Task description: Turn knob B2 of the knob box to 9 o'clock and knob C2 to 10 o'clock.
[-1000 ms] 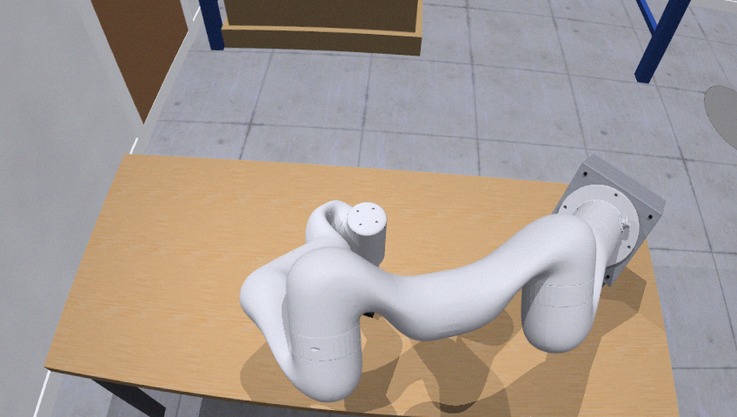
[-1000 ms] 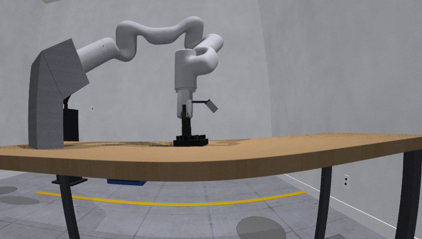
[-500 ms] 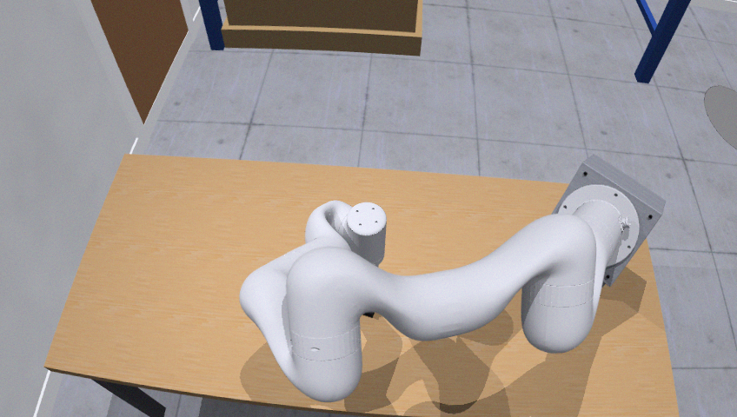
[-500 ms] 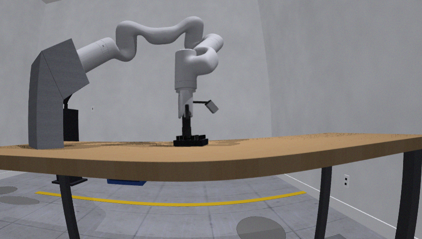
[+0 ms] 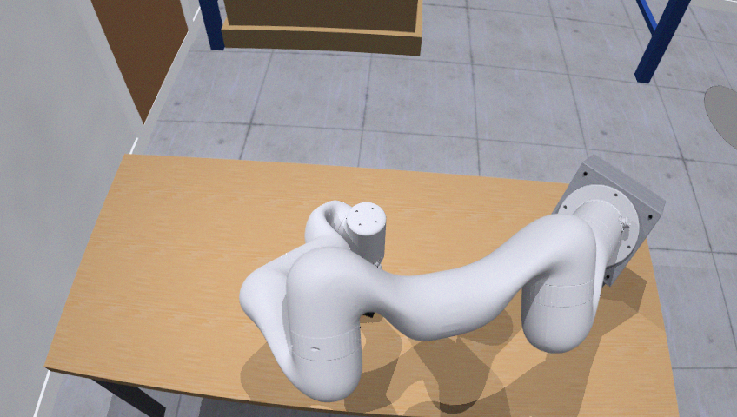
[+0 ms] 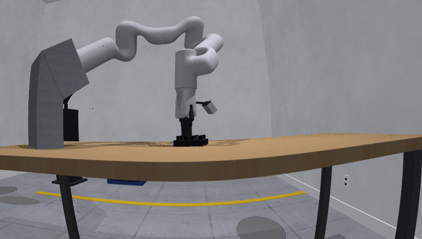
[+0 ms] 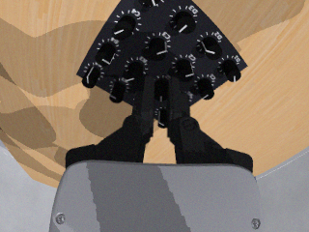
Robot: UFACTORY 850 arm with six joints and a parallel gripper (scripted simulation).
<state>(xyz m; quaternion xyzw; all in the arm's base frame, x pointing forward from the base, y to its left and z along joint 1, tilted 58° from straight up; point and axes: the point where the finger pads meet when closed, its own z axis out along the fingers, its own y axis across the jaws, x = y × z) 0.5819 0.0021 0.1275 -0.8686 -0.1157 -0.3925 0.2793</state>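
The wooden table (image 5: pixel 155 232) takes up most of the top view. The white arm (image 5: pixel 454 289) reaches across it from a grey pedestal (image 6: pixel 44 112) at the table's edge. On the floor beyond the table, a tan open-topped crate (image 5: pixel 320 38) sits between blue posts; its inside shows only dark brown, and no contents can be made out.

The black knob box (image 6: pixel 190 142) stands flat on the table, directly under the wrist and well away from the table's edges. From above, the arm hides nearly all of it. In the wrist view the knob box (image 7: pixel 138 10) lies cornerwise, one corner pointing away. Each knob carries a white line and has small white lettering printed beside it, a row letter and a number, and some of these are clear enough to read.

The gripper (image 7: pixel 161 93) points straight down. Its two black fingers are drawn close together and clamped on either side of one knob (image 7: pixel 161 85) in a near row. A small grey block (image 6: pixel 209 107) juts out beside the wrist.
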